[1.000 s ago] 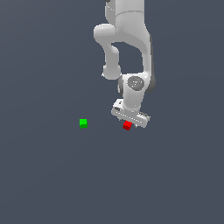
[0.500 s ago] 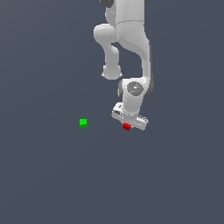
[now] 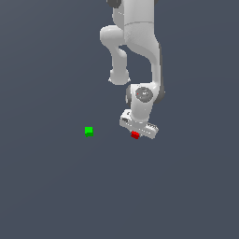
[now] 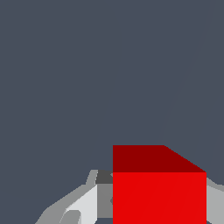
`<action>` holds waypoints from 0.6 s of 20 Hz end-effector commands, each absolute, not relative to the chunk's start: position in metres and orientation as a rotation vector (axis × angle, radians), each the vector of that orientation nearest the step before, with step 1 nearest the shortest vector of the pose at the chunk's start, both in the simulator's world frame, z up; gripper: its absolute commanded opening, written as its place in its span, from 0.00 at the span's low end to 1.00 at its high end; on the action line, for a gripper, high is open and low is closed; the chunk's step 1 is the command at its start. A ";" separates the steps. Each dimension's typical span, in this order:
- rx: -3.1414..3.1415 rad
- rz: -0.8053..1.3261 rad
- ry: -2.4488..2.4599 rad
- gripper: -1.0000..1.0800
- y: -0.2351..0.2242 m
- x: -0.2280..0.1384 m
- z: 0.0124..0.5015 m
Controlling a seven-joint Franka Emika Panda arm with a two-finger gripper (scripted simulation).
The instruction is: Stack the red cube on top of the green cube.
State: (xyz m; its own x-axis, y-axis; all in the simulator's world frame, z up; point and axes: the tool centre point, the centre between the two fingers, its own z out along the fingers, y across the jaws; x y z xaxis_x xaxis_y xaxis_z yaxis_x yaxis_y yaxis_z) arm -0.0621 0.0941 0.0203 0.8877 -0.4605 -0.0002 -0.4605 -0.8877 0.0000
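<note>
1. The floor [image 3: 46, 196] is the largest thing: 1 flat, dark grey-blue surface that fills both views behind everything else.
2. The white robot arm [image 3: 137, 42] comes down from the upper edge of the exterior view, bends at a rounded elbow, and ends in a wrist with a grey round joint just above the gripper.
3. The gripper [image 3: 136, 134] points down at the floor, on the exterior view's right of centre. In the wrist view, the gripper [image 4: 153, 205] shows a light grey finger [image 4: 83, 205] on 1 side of the red cube and a second grey part on the other side, both right against the cube's faces. The jaws are narrow and seem to hold the red cube between them; real contact I cannot confirm fully from these renders.
4. The red cube [image 3: 135, 135] sits directly under the gripper's body in the exterior view, partly covered by it. In the wrist view the red cube [image 4: 158, 192] is very near to the camera, with a bright front face and a darker top face.
5. The green cube [image 3: 89, 131] lies alone on the floor, well apart from the red cube, toward the exterior view's left and at about the same height in the picture.
</note>
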 end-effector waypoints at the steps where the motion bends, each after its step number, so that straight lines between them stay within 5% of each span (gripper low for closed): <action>1: -3.052 0.000 0.745 0.00 0.094 -0.062 0.021; 12: -3.051 0.000 0.746 0.00 0.093 -0.063 0.066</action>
State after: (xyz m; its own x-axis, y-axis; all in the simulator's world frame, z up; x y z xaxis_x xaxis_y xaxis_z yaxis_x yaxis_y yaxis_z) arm -0.0634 0.0936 0.0562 0.8875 -0.4608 -0.0014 -0.4608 -0.8875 0.0005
